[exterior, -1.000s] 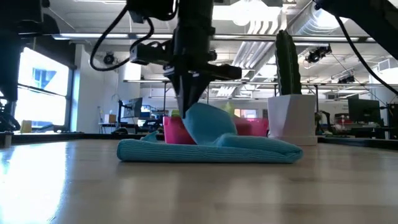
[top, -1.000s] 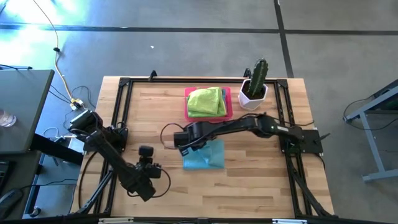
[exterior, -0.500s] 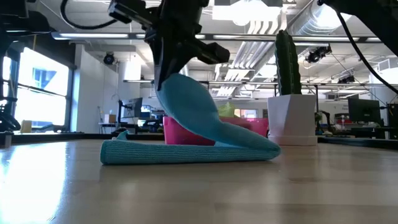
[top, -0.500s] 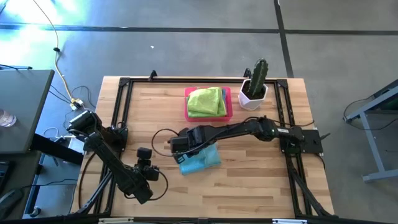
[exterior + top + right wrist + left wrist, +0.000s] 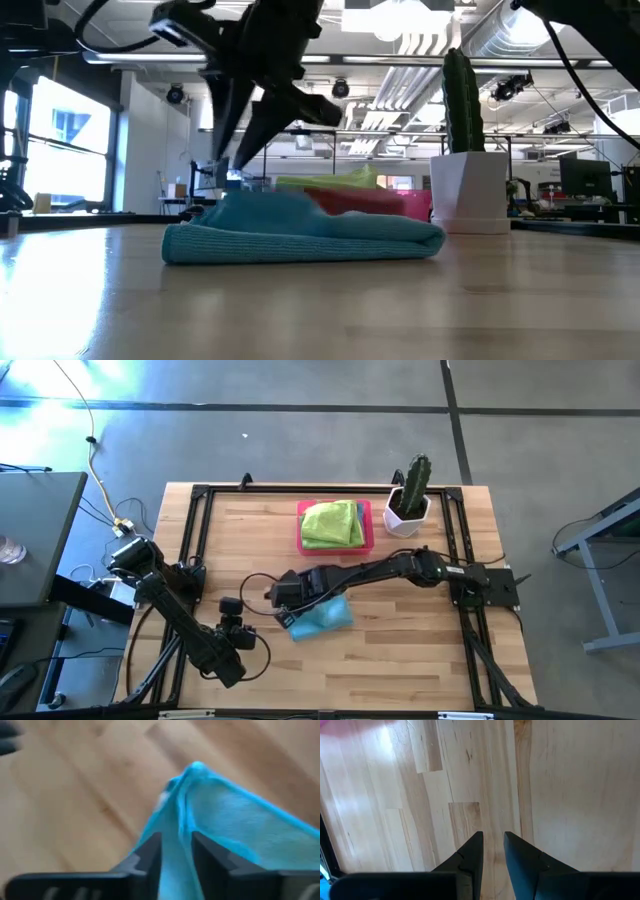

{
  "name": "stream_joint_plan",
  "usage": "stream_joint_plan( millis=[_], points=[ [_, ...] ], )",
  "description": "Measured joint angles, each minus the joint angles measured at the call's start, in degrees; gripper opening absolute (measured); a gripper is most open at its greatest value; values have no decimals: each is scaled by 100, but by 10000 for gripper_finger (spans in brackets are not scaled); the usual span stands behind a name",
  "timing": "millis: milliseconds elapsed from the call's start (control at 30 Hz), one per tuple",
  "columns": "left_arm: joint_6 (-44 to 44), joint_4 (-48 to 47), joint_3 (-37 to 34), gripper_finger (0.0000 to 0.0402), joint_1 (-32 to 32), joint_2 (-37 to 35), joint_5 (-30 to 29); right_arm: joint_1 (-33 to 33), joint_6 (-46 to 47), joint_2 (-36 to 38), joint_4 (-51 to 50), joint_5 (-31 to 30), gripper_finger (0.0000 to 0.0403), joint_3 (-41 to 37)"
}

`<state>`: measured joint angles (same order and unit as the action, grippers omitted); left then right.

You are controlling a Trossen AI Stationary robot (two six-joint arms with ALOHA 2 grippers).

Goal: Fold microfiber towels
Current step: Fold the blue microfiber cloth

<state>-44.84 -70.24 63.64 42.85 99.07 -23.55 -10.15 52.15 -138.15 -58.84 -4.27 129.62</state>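
Note:
A light blue microfiber towel [image 5: 325, 615] [image 5: 310, 235] lies folded on the wooden table, a little near of its middle. My right gripper [image 5: 286, 616] [image 5: 235, 165] stands open over the towel's left end, slanting down. In the right wrist view its fingers stand on either side of a raised blue ridge [image 5: 182, 815]. Lime green towels [image 5: 333, 523] lie stacked in the pink tray [image 5: 368, 528] at the far middle. My left gripper [image 5: 238, 630] [image 5: 493, 836] hangs over bare wood at the near left, narrowly open, with nothing between its fingers. My right gripper is open, with a ridge of the blue towel's left end [image 5: 176, 845] running into the gap between its fingers [image 5: 150, 852]. Whether the fingers touch the cloth I cannot tell. The towel lies wholly on the table.
A cactus in a white pot [image 5: 407, 510] [image 5: 470, 190] stands at the far right beside the tray. A black frame [image 5: 200, 495] runs around the table's edges. Bare wood lies near of the towel and to its right.
My right gripper has gone toward the table's left and near edges, rolling as it went, and drew the towel's raised flap over with it. It has then opened. The flap has dropped toward the lower layer, and the whole towel has slid a little leftward.

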Motion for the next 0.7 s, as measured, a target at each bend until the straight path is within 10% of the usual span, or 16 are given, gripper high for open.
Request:
stream_joint_plan(
  millis=[167, 433, 700],
  points=[
    [0, 1, 0, 69, 0, 0, 0, -103, -661, 0, 47, 627, 159, 83],
    [-63, 1, 0, 69, -2, 0, -4, -166, -247, 2, -2490, -1384, 165, 264],
    [-155, 8, 0, 69, -2, 0, -7, -96, -727, -463, -2159, -1007, 158, 262]
  ],
)
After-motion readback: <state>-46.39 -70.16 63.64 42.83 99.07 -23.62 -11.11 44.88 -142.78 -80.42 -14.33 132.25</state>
